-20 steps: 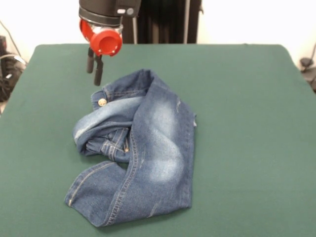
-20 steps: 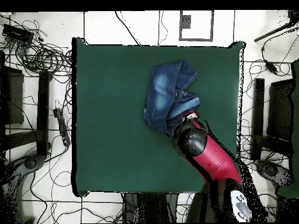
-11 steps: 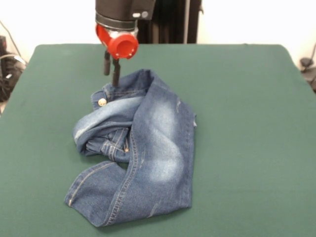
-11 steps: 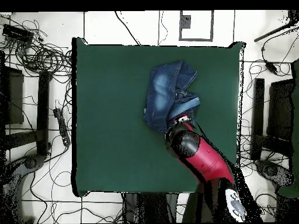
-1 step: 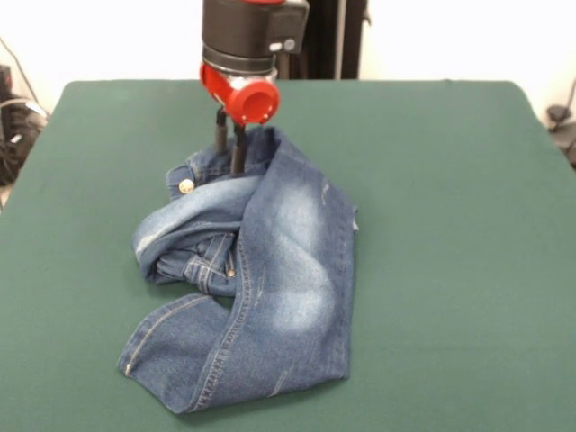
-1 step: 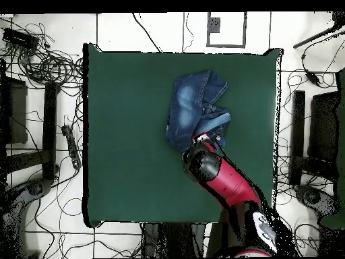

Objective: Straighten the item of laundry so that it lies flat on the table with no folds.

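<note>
1. We are judging the task as barely begun: the jeans are lying crumpled on the table, with one leg doubled over the other and the waistband bunched up
2. We are finding the jeans slightly off the table's centre, well clear of every edge in the overhead view
3. We are holding the gripper at the bunched waistband on the garment's far side; its two dark fingers are standing slightly apart, and no cloth is visibly clamped between them
4. We are still needing to unfold the legs and smooth every crease
5. We are noting stiff blue denim with faded pale patches, tan stitching and a brass button, resting on dark green, felt-like cloth
</note>
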`<state>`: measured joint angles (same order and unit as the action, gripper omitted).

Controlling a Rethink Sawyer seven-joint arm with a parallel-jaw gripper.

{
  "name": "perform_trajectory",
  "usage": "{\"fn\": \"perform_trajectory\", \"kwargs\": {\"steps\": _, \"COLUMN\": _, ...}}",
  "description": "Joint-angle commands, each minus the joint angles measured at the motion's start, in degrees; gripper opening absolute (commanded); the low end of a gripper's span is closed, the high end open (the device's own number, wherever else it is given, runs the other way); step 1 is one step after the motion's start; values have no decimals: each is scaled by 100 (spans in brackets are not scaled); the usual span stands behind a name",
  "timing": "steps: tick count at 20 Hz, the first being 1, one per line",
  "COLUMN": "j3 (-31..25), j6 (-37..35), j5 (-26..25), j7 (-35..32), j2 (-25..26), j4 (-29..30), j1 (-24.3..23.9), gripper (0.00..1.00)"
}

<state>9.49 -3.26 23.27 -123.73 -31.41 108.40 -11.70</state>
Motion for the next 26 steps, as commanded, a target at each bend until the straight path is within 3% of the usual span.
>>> {"fn": "perform_trajectory", "kwargs": {"steps": 1, "j3": -536, "j6": 187, "j5": -109, "j7": -892, "j2": 587, "j4": 149, "j1": 226, "gripper": 100}}
{"fn": "perform_trajectory", "kwargs": {"steps": 9, "j3": 33, "j6": -215, "j5": 10, "j7": -807, "j2": 857, "j4": -130, "j1": 630, "gripper": 100}}
{"fn": "perform_trajectory", "kwargs": {"steps": 17, "j3": 341, "j6": -281, "j5": -79, "j7": -669, "j2": 1026, "j4": -296, "j1": 719, "gripper": 100}}
{"fn": "perform_trajectory", "kwargs": {"steps": 18, "j3": 406, "j6": -242, "j5": -158, "j7": -595, "j2": 1058, "j4": -337, "j1": 733, "gripper": 0}}
{"fn": "perform_trajectory", "kwargs": {"steps": 23, "j3": 568, "j6": -279, "j5": -244, "j7": -500, "j2": 1095, "j4": -385, "j1": 836, "gripper": 0}}
{"fn": "perform_trajectory", "kwargs": {"steps": 26, "j3": 467, "j6": -250, "j5": -264, "j7": -529, "j2": 1033, "j4": -343, "j1": 657, "gripper": 0}}
